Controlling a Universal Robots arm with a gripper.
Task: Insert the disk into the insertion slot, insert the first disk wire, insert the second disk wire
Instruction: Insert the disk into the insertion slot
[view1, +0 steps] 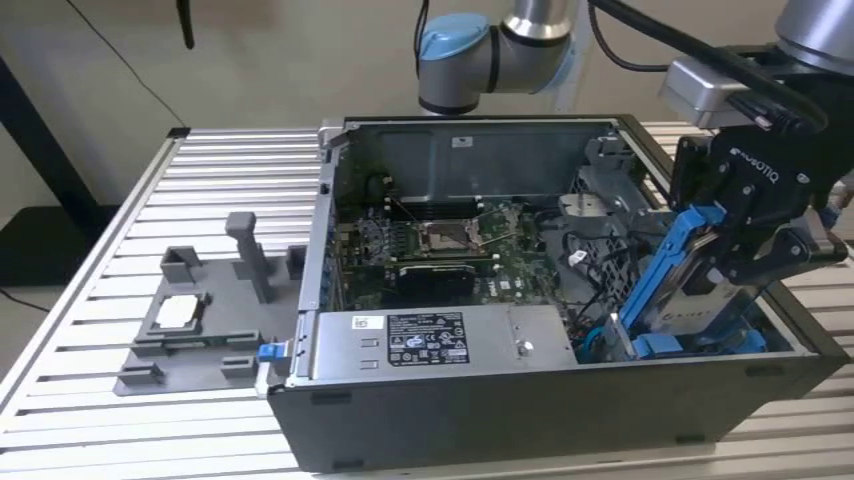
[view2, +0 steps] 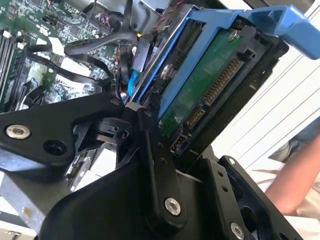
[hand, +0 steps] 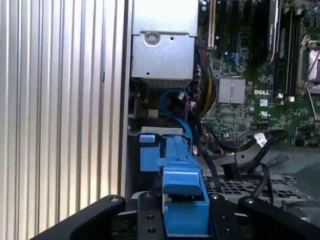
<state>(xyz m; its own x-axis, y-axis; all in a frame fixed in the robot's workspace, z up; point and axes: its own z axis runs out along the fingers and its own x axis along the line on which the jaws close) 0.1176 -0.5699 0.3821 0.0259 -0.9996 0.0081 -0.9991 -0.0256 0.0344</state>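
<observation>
**Blue-framed disk gripped at the drive cage**
The flat silver disk (view1: 687, 300) in its blue plastic carrier is clamped between the fingers of the black gripper (view1: 754, 270). It is held tilted, its lower end at the mouth of the dark grey, blue-railed insertion slot (view1: 694, 346). That slot is seen at four o'clock inside the open black computer case (view1: 534, 420) in the exterior view.

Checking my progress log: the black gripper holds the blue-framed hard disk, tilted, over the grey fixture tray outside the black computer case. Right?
Not quite. In the exterior view the black gripper holds the blue-framed hard disk, tilted, over the blue-railed insertion slot inside the black computer case; the grey fixture tray lies outside, at the exterior view's left.
</observation>
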